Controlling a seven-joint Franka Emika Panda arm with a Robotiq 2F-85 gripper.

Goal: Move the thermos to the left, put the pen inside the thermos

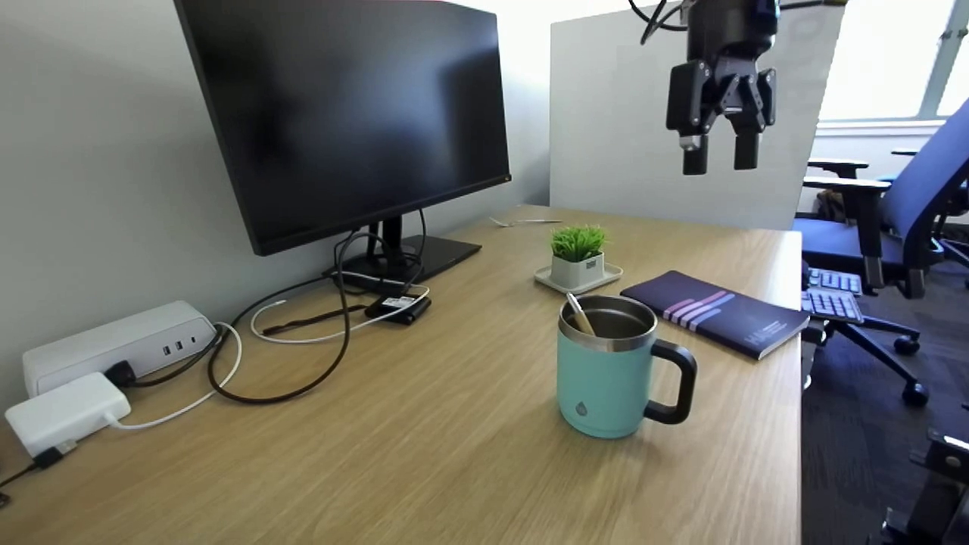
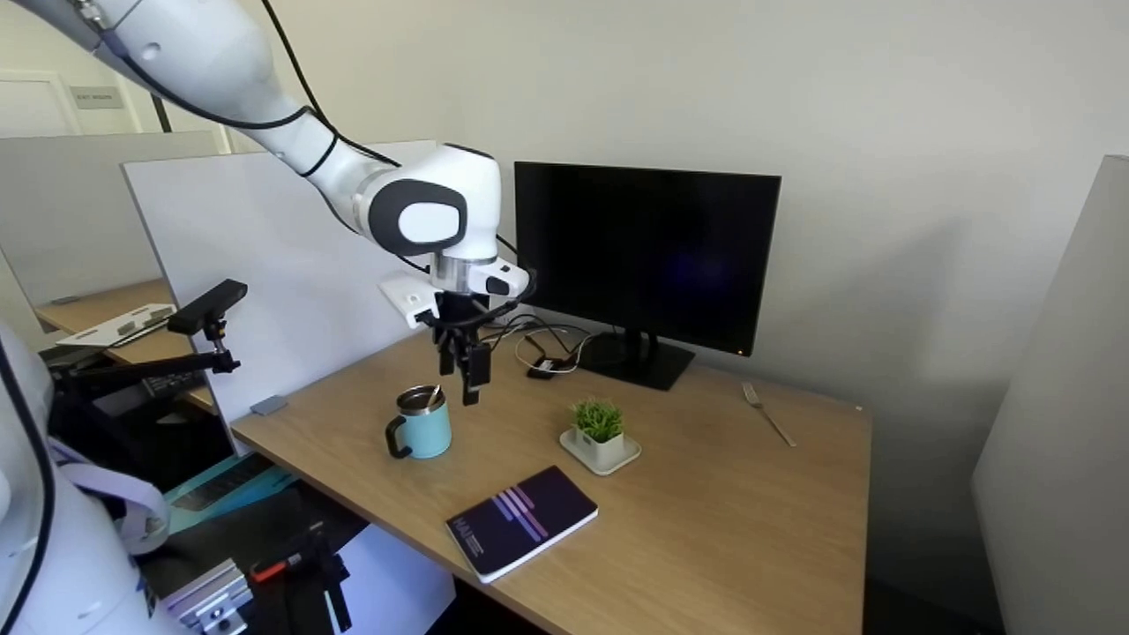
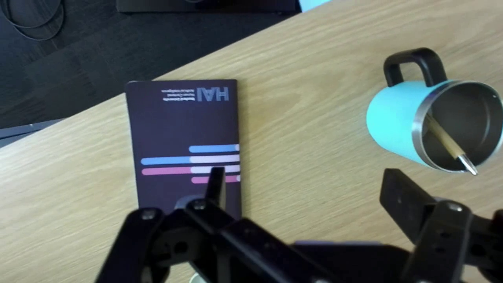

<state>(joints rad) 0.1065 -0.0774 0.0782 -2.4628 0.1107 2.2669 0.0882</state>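
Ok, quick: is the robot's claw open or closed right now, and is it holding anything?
Claw: open, holding nothing; it hangs above the desk, and the pen leans inside the thermos.

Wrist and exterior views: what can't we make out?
Slim tan silver-tipped pen: lower end hidden inside teal steel-rimmed mug by its wall, all views.
Dark flat striped notebook: lower part hidden behind black end effector, wrist view.
White label on black box: print too small, in an exterior view.

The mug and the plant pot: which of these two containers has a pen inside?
The teal mug with the dark handle: the pen leans inside it, its silver end sticking out. The white pot holds the green plant instead.
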